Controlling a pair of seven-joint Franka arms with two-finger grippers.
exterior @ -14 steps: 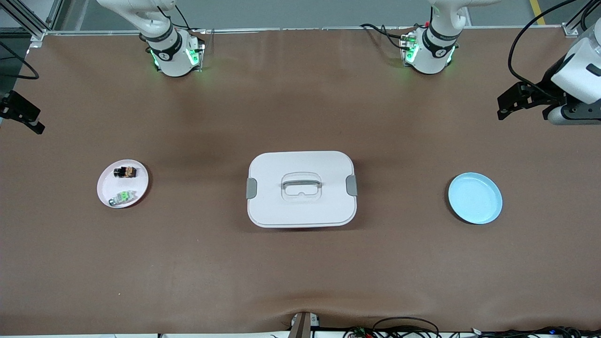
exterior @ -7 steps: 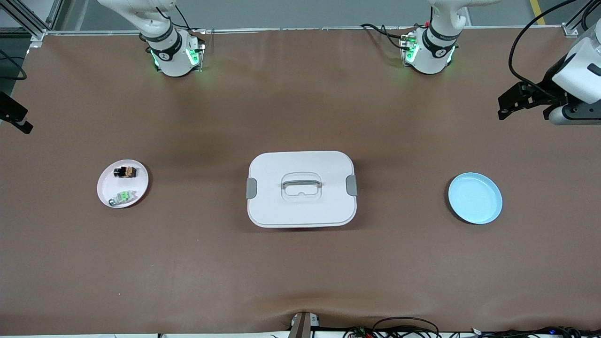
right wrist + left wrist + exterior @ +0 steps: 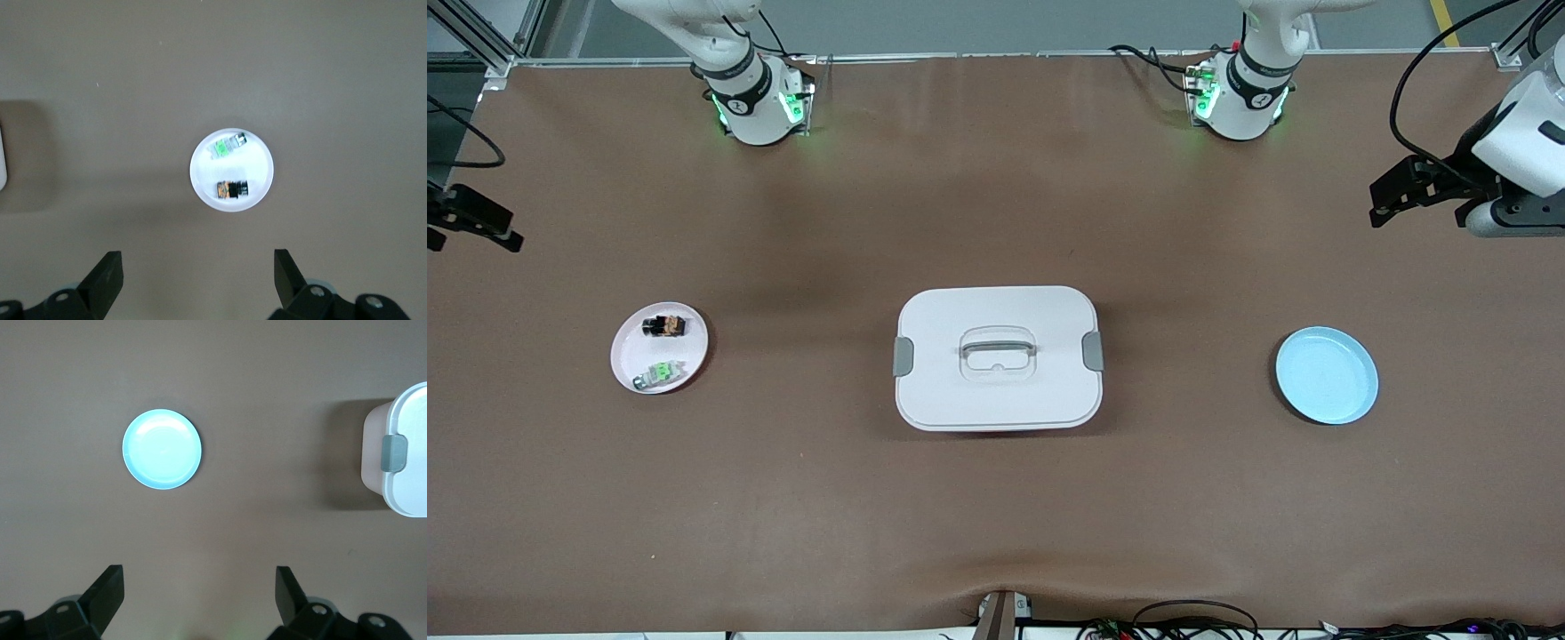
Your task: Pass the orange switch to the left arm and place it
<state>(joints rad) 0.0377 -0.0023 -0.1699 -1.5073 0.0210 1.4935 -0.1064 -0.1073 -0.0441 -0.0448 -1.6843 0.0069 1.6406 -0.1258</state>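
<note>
The orange switch (image 3: 665, 325) (image 3: 232, 189) lies on a small pale pink plate (image 3: 627, 351) (image 3: 257, 167) toward the right arm's end of the table. The white box (image 3: 997, 357) (image 3: 403, 453) stands mid-table, lid on. My right gripper (image 3: 476, 233) (image 3: 199, 263) hangs open and empty high over the table's end, a little off to one side of that plate. At the other end, my left gripper (image 3: 1376, 206) (image 3: 199, 583) hovers open and empty above bare table, beside the blue plate (image 3: 1327, 375) (image 3: 162, 449).
A pale grey switch with a green centre (image 3: 660, 373) (image 3: 227, 145) shares the pink plate, nearer the front camera than the orange one. The blue plate holds nothing. Brown mat covers the table; cables run along its near edge.
The right gripper drifted a little at the table's end, out toward the edge and back in. The left gripper and all objects stayed put.
</note>
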